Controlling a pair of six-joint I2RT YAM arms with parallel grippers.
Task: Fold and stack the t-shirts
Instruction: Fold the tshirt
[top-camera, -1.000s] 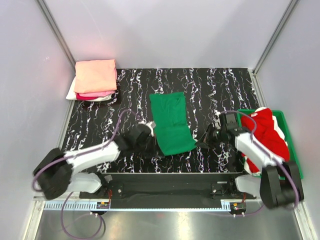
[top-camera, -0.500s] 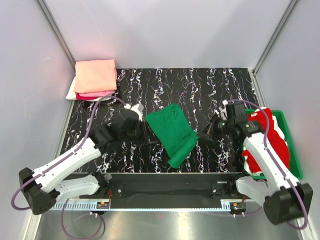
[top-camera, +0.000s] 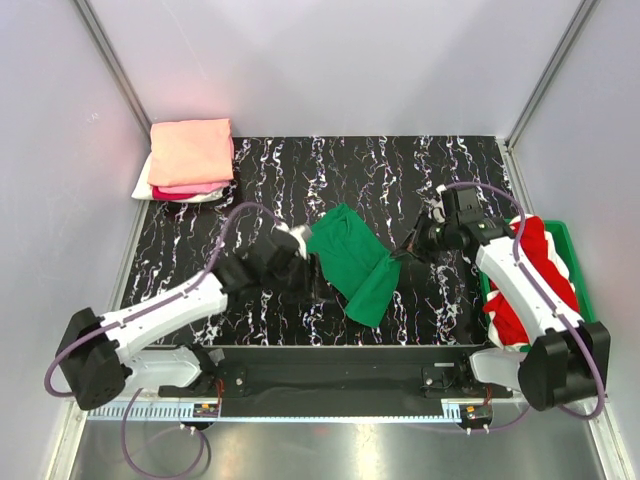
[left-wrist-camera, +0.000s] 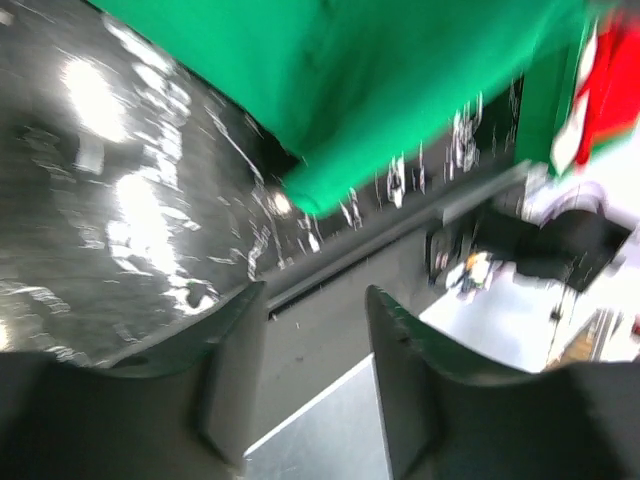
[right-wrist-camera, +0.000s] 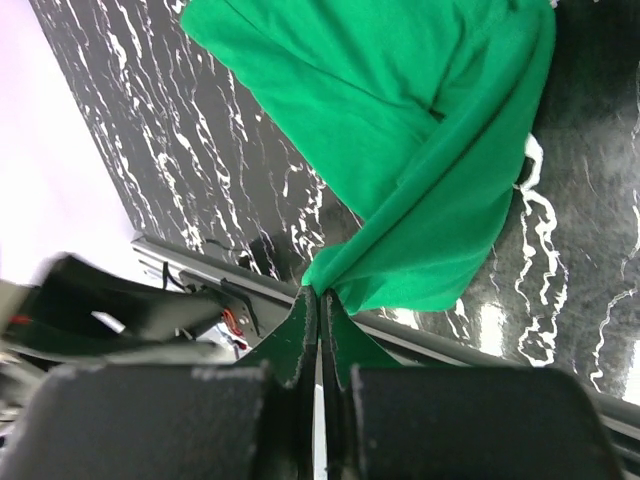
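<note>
Plainly, the right gripper (right-wrist-camera: 318, 300) has its jaws pressed tight together on a gathered pinch of the green t-shirt (right-wrist-camera: 400, 130), at the cloth's 3 o'clock edge. The left gripper (left-wrist-camera: 310, 340) has its fingers set wide apart. That view is smeared, but it looks empty, with the cloth lying just beyond the fingertips.

The green t-shirt sits mid-table (top-camera: 420, 170), skewed and bunched. Its long axis runs from 11 to 5 o'clock, with one flap doubled over.

Risks:
- The shirt is held at one point only. A pull from the right arm alone would likely drag the whole bundle, twist it and spill the fold.
- So thin a pinch could also slip free.
- Both wrists crowd the same shirt, so a careless approach could knock them together.

Surroundings, top view:
- The stack is in the far corner at 10 o'clock. The salmon-peach t-shirt (top-camera: 190, 150) is on top, the hot pink t-shirt (top-camera: 195, 188) under it, and the white t-shirt (top-camera: 143, 186) peeks out lowest.
- The red t-shirt (top-camera: 535, 265) is heaped in the bin (top-camera: 560, 230) at 3 o'clock, beneath the right arm.
- The left wrist sits on the stack-ward side of the green t-shirt, so it is the likeliest obstruction on that route.
</note>
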